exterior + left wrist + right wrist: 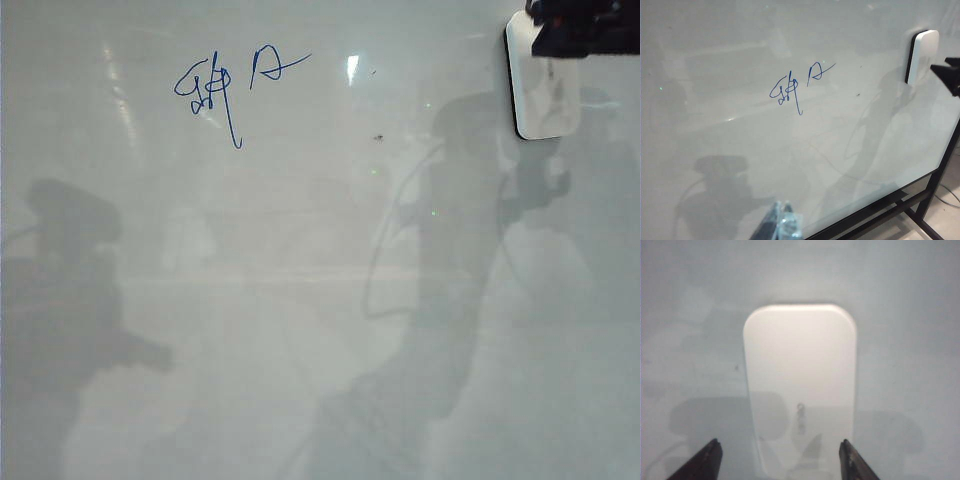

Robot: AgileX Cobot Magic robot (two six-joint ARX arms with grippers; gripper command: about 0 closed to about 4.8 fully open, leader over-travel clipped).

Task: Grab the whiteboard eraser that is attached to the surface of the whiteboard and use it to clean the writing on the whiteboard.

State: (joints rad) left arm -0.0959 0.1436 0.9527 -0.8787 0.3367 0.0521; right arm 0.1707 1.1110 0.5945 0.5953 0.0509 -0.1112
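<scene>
My right end effector (pixel 780 460) is spread wide, holding nothing, one finger past each long edge of the eraser (pixel 800 385), which sits flat on the whiteboard (pixel 690 300). Bare board lies all around it. The writing (pixel 225 85) is well off toward my left end effector (pixel 782 225); that one is shut, holding nothing.

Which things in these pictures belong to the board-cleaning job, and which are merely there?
Belong to the job:
whiteboard eraser, stuck on the board
writing, blue, unwiped
whiteboard
right claw, open, straddling the eraser
left claw, set back near the board's lower edge

Merely there:
black stand frame
dark specks
</scene>
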